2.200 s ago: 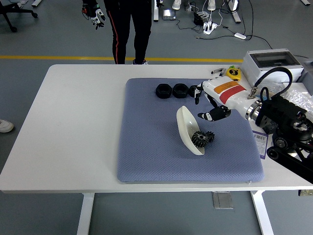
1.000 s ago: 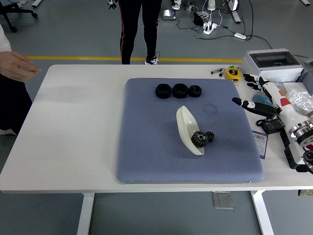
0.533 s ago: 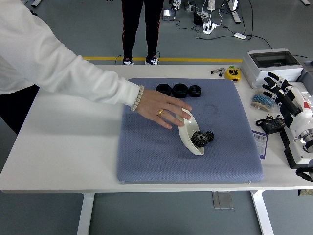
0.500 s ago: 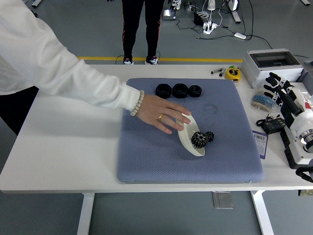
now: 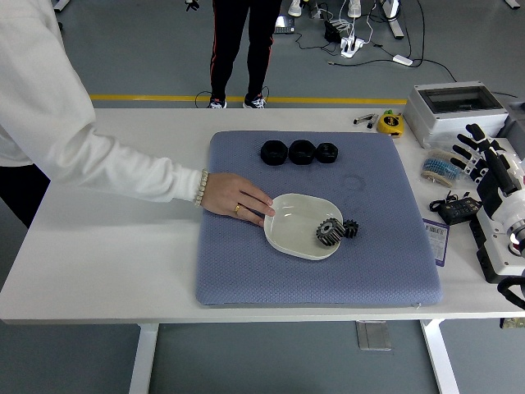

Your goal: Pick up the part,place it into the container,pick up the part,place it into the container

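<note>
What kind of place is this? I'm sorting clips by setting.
Probably a robotics lab or workshop: a robot hand rests at the white table, gears sit by a white bowl on a blue mat, and cables lie on the grey floor.

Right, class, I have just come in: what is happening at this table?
A person's hand holds the rim of a white dish lying flat on the blue mat. One gear sits in the dish, another just outside it. Three black parts wait at the mat's far edge. The robot's right hand rests open at the right.
</note>
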